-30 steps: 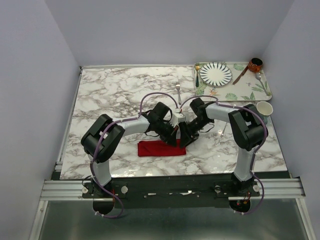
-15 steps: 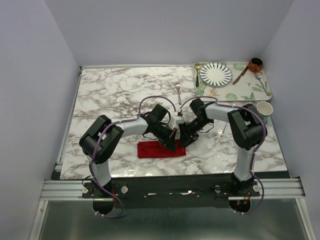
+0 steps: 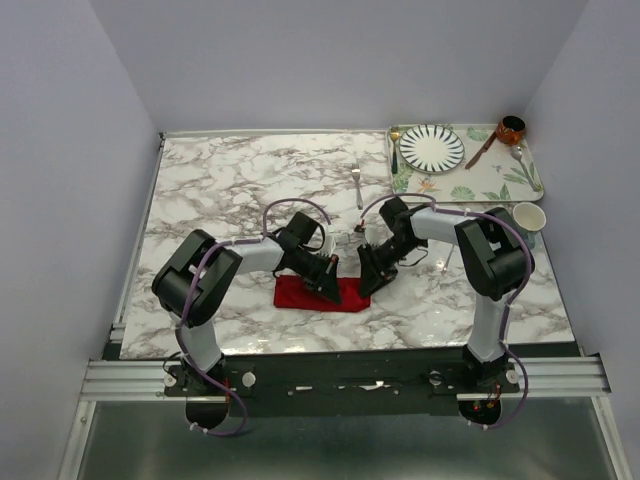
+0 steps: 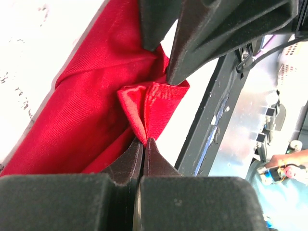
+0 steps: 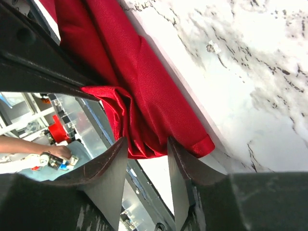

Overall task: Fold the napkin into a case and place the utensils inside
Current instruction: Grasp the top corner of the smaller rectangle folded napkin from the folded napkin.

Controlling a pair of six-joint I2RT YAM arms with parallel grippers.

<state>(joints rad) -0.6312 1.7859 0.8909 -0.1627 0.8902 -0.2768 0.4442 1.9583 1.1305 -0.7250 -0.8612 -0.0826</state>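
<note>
On the marble table (image 3: 220, 190), near its front edge, the one red napkin (image 3: 292, 296) lies folded into a narrow strip. The left gripper (image 4: 144, 140) has its fingers pinched shut on a raised fold, probably to lift that layer open as a pocket. The right gripper (image 5: 145, 144) faces it, fingers apart astride the cloth's bunched end, not clamping, and one silver fork (image 3: 356, 183) lies well beyond both pairs of fingers.

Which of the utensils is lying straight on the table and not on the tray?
The silver fork, on the marble table beside the tray, and another thin utensil partly under the right arm; the gold spoon and wooden utensil lie on the tray.
</note>
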